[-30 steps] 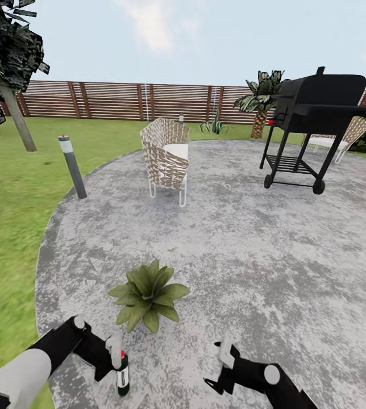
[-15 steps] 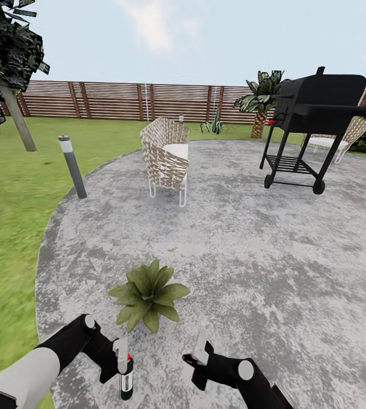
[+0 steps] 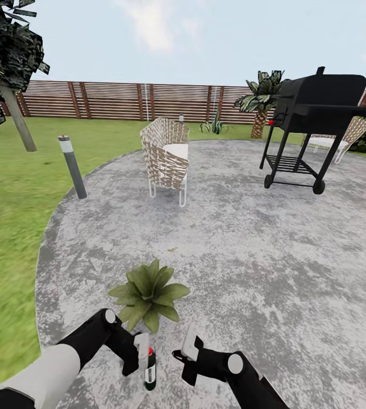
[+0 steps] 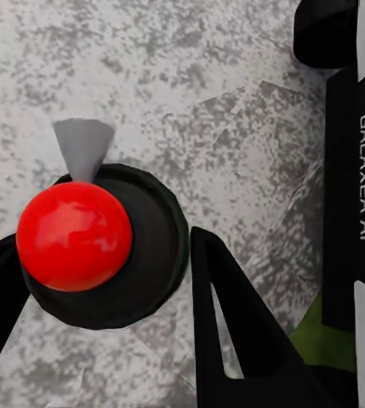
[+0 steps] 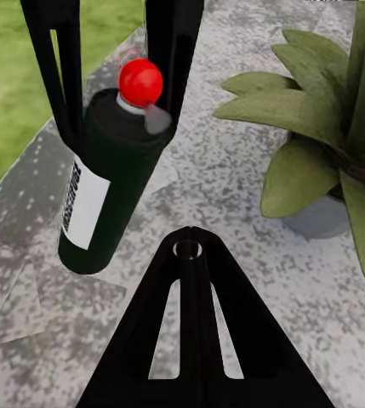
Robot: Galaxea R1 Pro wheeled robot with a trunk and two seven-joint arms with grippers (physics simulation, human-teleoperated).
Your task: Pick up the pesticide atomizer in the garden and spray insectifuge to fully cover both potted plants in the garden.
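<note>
Two grippers are seen low in the head view, close together over the patio (image 3: 251, 255). The left gripper (image 3: 143, 352) is clamped on the atomizer (image 3: 149, 369), which is held upright just clear of the paving, its red top (image 4: 74, 235) up and its grey nozzle (image 4: 83, 146) jutting from one side. In the right wrist view the bottle (image 5: 110, 187) is seen pinched between the two left fingers (image 5: 59, 68), the pale label facing outward. The right gripper (image 3: 190, 346) is held just beside the bottle with nothing in it; whether its fingers are parted cannot be told.

Risks, as judged: the grip is taken high on a slim body, so the bottle could swing or slip if the wrist is turned sharply. The right gripper is very near the bottle and could knock it loose if brought in further. Which way the nozzle faces relative to the plant (image 3: 148, 292) cannot be told with confidence; if it faces away, spray would be wasted on the paving. Only this one potted plant is noted, just beyond both grippers, so the second would be left untreated unless sought out.

The left arm is reached forward and inward, forearm angled toward the centre; the right arm is bent likewise from the opposite side.

Further off stand a wicker chair (image 3: 166, 154), a bollard lamp (image 3: 73, 167) at the lawn (image 3: 12, 187) edge, a black grill (image 3: 313, 113) and the fence (image 3: 120, 101).
</note>
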